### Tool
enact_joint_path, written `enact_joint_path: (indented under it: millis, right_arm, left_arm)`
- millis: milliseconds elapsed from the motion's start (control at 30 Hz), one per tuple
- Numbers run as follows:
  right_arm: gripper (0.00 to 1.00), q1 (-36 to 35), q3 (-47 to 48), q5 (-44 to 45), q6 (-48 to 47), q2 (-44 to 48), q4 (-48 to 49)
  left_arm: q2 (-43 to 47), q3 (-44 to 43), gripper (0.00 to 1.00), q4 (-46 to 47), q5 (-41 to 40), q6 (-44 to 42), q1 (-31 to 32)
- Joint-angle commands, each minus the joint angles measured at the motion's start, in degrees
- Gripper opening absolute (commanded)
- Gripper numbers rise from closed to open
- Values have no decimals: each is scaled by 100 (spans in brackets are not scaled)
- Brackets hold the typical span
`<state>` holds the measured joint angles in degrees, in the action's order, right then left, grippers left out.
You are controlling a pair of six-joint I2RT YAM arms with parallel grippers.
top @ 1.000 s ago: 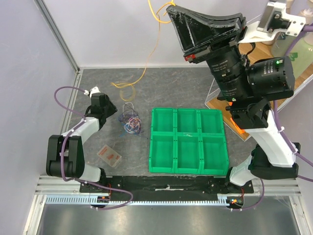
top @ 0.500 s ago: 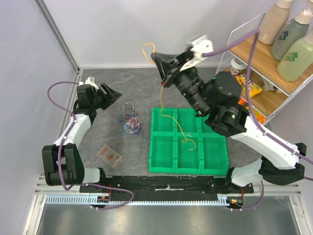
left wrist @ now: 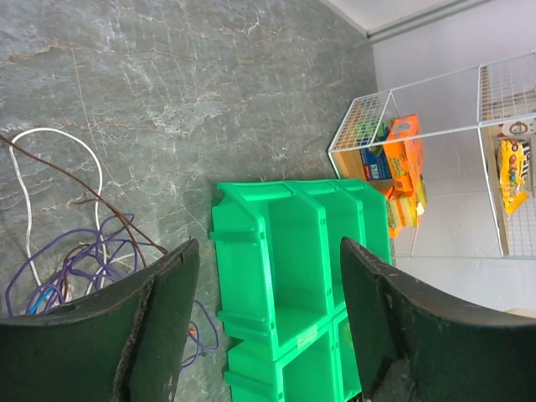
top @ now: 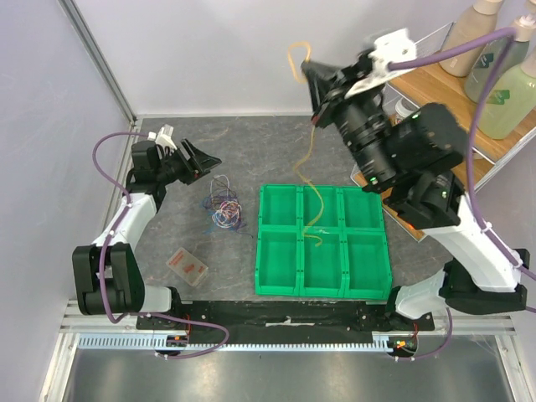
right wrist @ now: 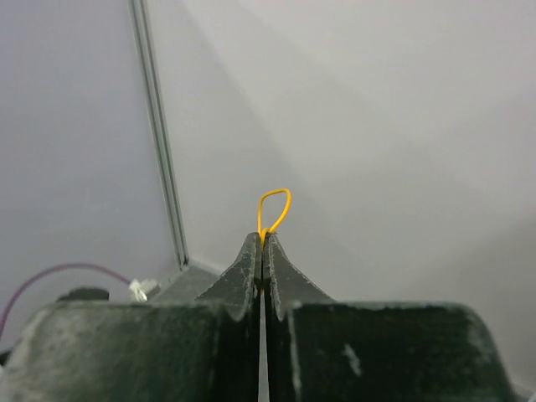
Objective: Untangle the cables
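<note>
Right wrist: your right gripper (right wrist: pixel 262 243) pinches yellow cable (right wrist: pixel 276 209) high over bin (top: pixel 260 251); tail dangling above it. Next: lower, release. Left gripper (left wrist: pixel 268 251) spread, empty, beside bundle (top: pixel 223 208).

Cameras: overhead, two wrists.
Overhead looks down from near edge, sharing the green tray (top: pixel 343 228) (left wrist: pixel 243 243) with left wrist; right wrist faces far wall (right wrist: pixel 377 126).
</note>
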<state>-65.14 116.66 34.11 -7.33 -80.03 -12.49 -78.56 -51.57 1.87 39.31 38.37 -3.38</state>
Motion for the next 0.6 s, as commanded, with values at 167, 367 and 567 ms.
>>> enact_joint_path:
  millis: [167,367,567]
  right_arm:
    - [0,11,1544,324,-875,-576,-87]
    - [0,212,307,641,-990,-145,378]
    - [0,748,-714,729,-674,66,432]
  left_arm:
    - [245,147,75,279,375,135,-14]
    - [254,147,75,340,499,171,-14]
    - [289,165,75,349,499,162,-14]
